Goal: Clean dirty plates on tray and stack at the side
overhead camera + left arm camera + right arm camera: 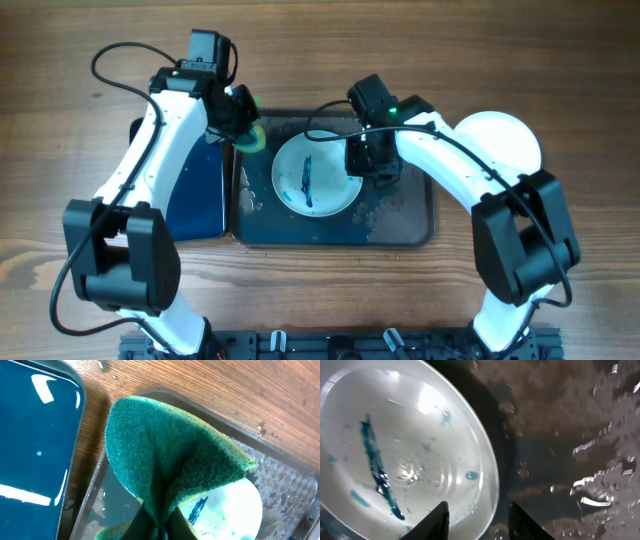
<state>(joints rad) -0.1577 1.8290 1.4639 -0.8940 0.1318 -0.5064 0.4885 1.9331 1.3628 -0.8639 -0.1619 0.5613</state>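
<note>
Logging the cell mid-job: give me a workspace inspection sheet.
Surface: wooden table, droplets on the wood near the tray.
Job's things: streaked plate lies in the wet tray; side plate on the table right of it, partly behind the right arm.
Clutter: small tray left of the tray.
Grippers: left gripper shut on a green sponge over the tray's back-left corner; right gripper open, astride the streaked plate's rim.
Cables: black cables loop along both arms.
Surroundings: dark rail at the table's front edge.
</note>
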